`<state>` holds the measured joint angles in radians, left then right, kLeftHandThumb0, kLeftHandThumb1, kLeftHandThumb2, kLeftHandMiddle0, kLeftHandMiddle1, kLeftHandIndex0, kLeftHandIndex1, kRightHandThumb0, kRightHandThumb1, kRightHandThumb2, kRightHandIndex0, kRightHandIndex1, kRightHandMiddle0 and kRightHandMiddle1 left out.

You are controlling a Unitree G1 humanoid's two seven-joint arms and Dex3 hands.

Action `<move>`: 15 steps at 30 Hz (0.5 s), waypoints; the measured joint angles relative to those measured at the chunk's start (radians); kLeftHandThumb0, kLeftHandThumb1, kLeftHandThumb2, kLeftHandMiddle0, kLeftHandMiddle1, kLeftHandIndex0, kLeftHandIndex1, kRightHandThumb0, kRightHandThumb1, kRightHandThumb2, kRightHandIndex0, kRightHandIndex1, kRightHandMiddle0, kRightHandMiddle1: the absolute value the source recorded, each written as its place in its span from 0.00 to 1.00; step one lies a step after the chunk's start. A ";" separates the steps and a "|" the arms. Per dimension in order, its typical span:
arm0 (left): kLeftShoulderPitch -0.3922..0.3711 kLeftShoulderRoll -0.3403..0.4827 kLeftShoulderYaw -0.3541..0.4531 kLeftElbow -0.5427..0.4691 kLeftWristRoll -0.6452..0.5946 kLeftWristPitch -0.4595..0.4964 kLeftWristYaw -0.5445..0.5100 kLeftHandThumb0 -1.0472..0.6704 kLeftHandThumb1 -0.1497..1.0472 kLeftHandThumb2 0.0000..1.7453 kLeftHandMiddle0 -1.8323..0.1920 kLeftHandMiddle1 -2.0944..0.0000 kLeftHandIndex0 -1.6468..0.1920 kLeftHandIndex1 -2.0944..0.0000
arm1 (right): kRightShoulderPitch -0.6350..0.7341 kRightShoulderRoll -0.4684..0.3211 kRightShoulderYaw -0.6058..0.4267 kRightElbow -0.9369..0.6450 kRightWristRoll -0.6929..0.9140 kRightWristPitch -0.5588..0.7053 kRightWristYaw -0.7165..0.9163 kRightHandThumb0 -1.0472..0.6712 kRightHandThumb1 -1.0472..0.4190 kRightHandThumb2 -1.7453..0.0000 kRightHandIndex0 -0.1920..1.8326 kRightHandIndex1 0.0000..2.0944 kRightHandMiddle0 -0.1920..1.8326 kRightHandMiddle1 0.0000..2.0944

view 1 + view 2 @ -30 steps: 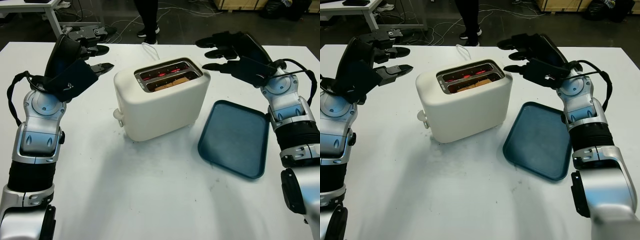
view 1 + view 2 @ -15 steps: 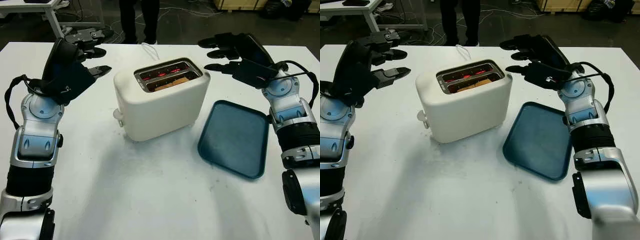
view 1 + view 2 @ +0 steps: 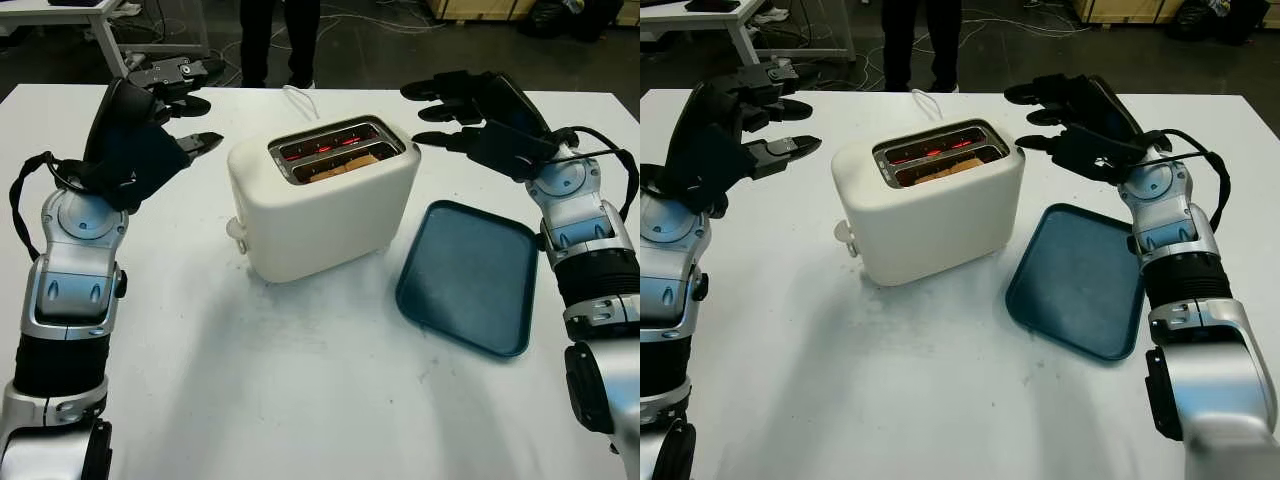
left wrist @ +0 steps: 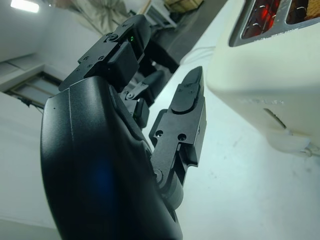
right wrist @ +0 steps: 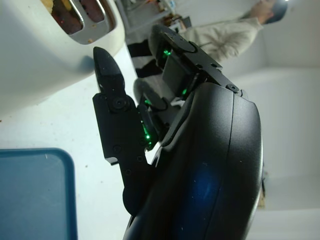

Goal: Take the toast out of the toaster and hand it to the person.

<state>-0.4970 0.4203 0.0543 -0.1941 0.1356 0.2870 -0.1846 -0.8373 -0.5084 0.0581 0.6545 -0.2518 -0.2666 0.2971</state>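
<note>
The brown toast slice (image 3: 340,166) sits low in the cream plastic toaster (image 3: 322,198), so the open-fingered, empty left hand (image 3: 150,120) and right hand (image 3: 478,115) flank it.

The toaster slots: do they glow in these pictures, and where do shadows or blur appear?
Left eye view: the cream plastic toaster glows red in its slots, with brown toast in the near one; soft grey shadows spread on the white table before it. Left wrist view: the black left hand is sharp, the background blurred. Right wrist view: the black right hand shows green lights.
</note>
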 measured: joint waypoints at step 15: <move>-0.002 0.000 -0.003 0.005 0.000 0.000 -0.004 0.43 0.89 0.04 0.73 0.65 0.56 0.98 | 0.005 0.000 0.002 -0.005 -0.003 0.000 0.001 0.39 0.11 1.00 0.49 0.01 0.45 0.00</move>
<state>-0.4991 0.4205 0.0512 -0.1894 0.1352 0.2870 -0.1881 -0.8324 -0.5085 0.0602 0.6490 -0.2545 -0.2663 0.2986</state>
